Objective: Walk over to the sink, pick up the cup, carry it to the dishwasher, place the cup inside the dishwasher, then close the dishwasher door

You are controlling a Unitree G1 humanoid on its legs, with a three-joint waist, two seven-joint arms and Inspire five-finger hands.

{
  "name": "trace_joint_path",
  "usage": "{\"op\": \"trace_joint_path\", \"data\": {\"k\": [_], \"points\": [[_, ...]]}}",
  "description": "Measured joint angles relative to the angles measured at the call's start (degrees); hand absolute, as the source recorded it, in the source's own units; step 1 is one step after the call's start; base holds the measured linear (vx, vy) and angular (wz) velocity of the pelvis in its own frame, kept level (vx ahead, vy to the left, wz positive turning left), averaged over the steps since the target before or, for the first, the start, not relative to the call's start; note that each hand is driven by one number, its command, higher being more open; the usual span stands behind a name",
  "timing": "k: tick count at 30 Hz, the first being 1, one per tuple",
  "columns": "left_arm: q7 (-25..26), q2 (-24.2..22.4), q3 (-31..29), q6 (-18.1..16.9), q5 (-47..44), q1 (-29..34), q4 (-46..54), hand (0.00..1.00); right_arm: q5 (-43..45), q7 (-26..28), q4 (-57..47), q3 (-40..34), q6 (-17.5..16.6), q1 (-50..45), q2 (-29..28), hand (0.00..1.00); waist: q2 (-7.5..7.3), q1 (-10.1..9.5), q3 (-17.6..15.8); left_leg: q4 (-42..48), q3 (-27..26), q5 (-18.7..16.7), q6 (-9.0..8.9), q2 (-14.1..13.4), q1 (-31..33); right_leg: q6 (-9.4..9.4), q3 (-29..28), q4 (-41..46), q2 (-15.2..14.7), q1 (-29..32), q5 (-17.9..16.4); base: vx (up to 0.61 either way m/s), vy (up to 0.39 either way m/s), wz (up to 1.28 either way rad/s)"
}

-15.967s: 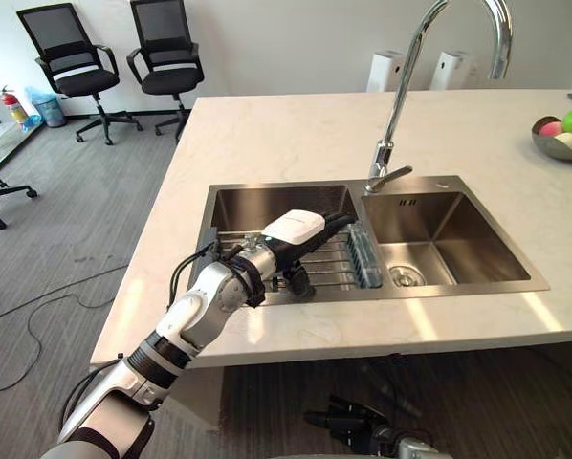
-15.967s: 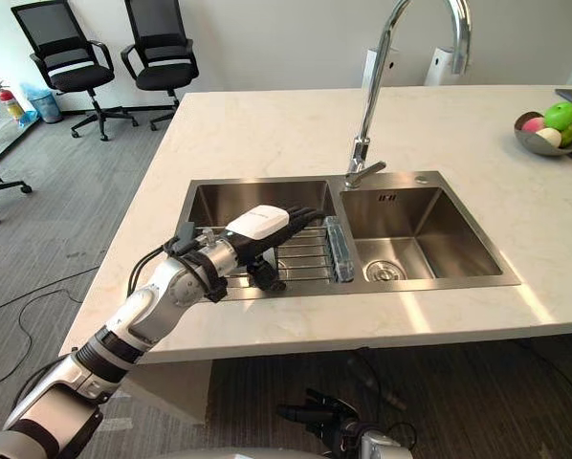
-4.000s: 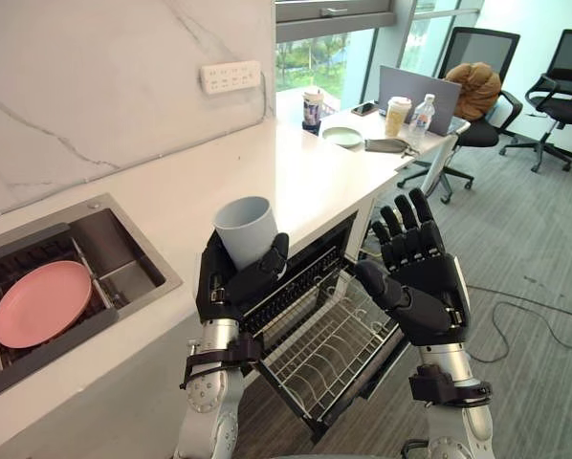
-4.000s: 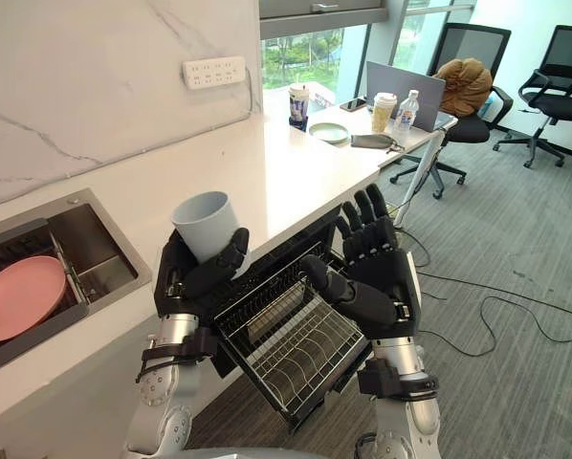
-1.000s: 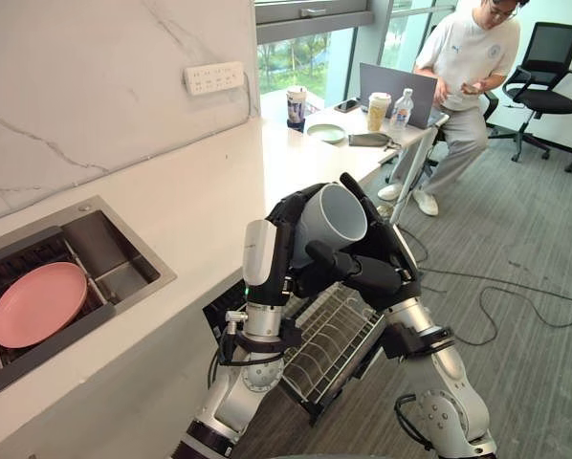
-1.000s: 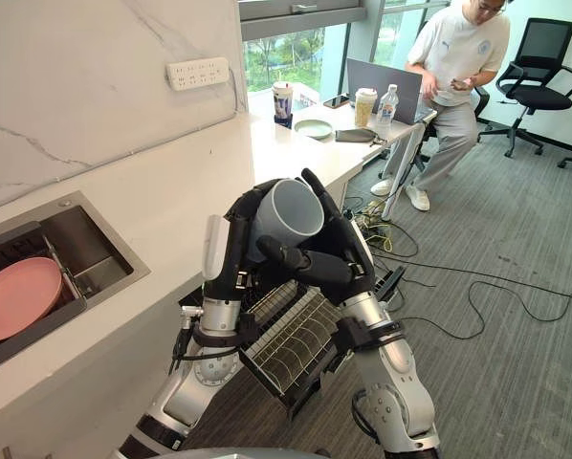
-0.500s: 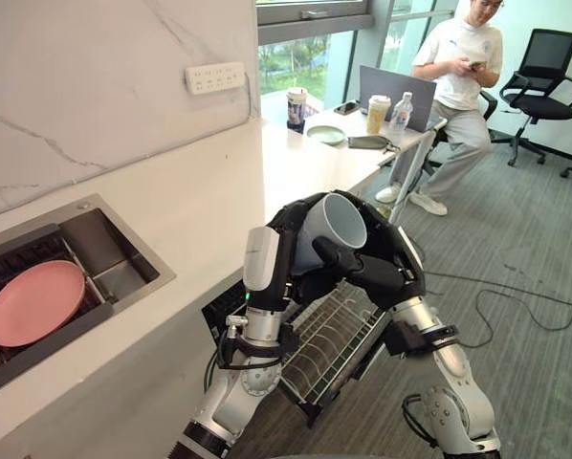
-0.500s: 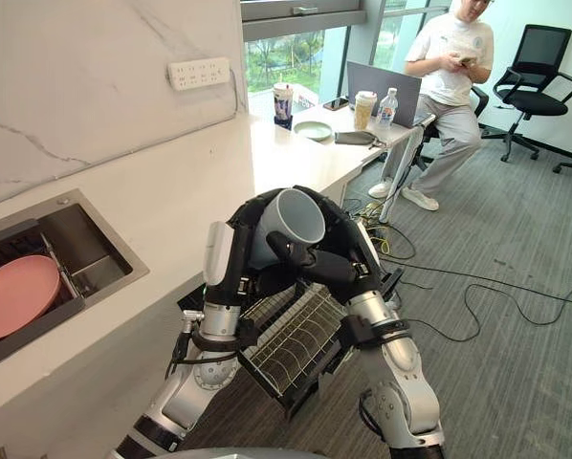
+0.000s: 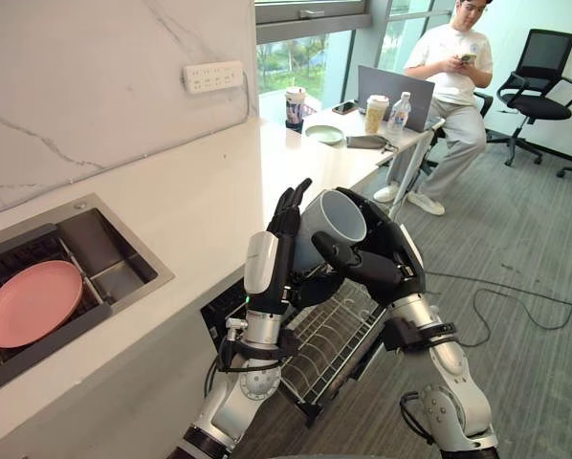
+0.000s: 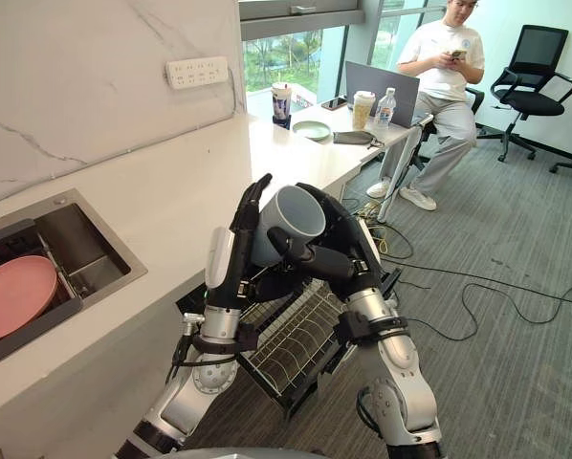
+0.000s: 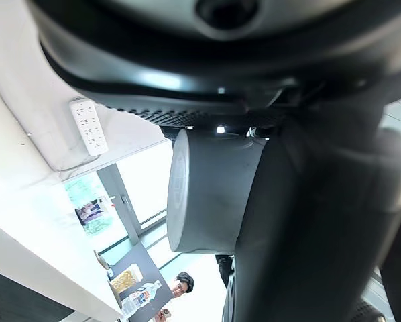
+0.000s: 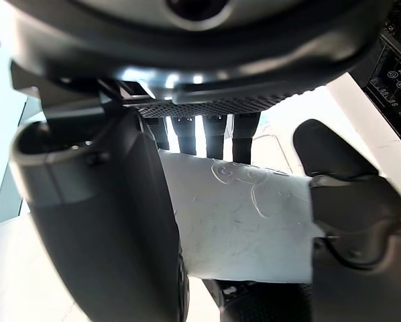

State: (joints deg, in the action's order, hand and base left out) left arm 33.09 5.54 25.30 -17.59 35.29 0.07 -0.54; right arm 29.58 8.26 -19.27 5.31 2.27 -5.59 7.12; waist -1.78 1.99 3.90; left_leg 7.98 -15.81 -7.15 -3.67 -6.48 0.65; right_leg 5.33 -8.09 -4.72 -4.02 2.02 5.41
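My left hand (image 9: 278,251) stands upright beside the cup (image 9: 326,225), its fingers (image 9: 291,206) straight and pressed together, lying flat along the cup's wall without wrapping it. My right hand (image 9: 380,266) has the real grip. Its fingers curl round the far side and its thumb (image 9: 336,252) crosses the near side just under the rim. The cup sits between the two palms, up in the air above the pulled-out rack (image 9: 339,335) of the dishwasher.

The cup is plain pale grey-blue with no handle, and it is tipped so that its open mouth faces up and to my right. In the right wrist view I see a faint raised marking (image 12: 244,184) on its wall, too shallow to make out.

Past my hands runs the white counter (image 9: 190,206). A pink plate (image 9: 30,303) lies in the sink (image 9: 99,251) to my left, and a power strip (image 9: 212,76) hangs on the marble wall. Farther off, a person (image 9: 453,67) sits by a laptop (image 9: 393,91), looking at a phone.
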Motion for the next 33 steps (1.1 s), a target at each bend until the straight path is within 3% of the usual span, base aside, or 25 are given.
{"op": "trace_joint_path", "data": {"k": [13, 21, 24, 31, 33], "points": [[0.1, -2.0, -3.2, 2.1, -5.2, 1.2, 0.0, 1.0, 3.2, -2.6, -1.2, -2.2, -0.6, 0.0, -4.2, 0.0, 0.17, 0.27, -1.5, -1.3, -0.7, 0.1, -0.02, 0.1, -1.4, 0.0, 0.7, 0.0, 0.0, -1.0, 0.0, 0.0, -0.002, -0.01], [-2.0, -4.1, -8.7, 2.5, -15.8, 3.7, 0.0, 1.0, 7.6, -6.3, -3.0, -6.8, -4.9, -0.9, -8.0, 0.0, 0.24, 0.14, -1.7, -1.9, -0.9, 0.2, -0.01, 0.1, -2.3, 0.0, 2.3, 0.0, 0.0, -1.5, 0.0, 0.0, 0.0, 0.0], [-6.5, -4.5, -9.3, 2.3, -21.1, 5.3, 0.0, 1.0, 8.8, -8.0, -5.1, -9.0, -6.3, -2.1, -8.8, 0.0, 0.25, 0.11, -2.6, -2.0, -0.9, 0.2, -0.01, 0.0, -2.9, 0.0, 2.7, 0.0, 0.0, -2.1, 0.0, 0.0, 0.0, 0.0], [-27.6, -4.4, -6.8, 1.3, -32.6, 10.2, -5.1, 1.0, 8.7, -9.0, -6.9, -13.7, -6.9, -4.7, -9.6, 0.0, 0.42, 0.09, -2.9, -2.1, -0.9, 0.2, -0.02, -0.2, -3.3, 0.0, 4.4, 0.0, -0.1, -2.5, 0.0, -0.01, -0.013, 0.0], [-31.2, -4.2, -5.6, 2.1, -34.4, 11.4, -7.6, 1.0, 8.7, -9.0, -6.9, -14.1, -6.9, -5.3, -9.6, 0.0, 0.44, 0.09, -2.9, -2.1, -0.8, 0.2, -0.04, -0.2, -3.3, -0.04, 5.1, 0.0, -0.2, -2.5, -0.1, -0.02, -0.014, 0.01]]}}
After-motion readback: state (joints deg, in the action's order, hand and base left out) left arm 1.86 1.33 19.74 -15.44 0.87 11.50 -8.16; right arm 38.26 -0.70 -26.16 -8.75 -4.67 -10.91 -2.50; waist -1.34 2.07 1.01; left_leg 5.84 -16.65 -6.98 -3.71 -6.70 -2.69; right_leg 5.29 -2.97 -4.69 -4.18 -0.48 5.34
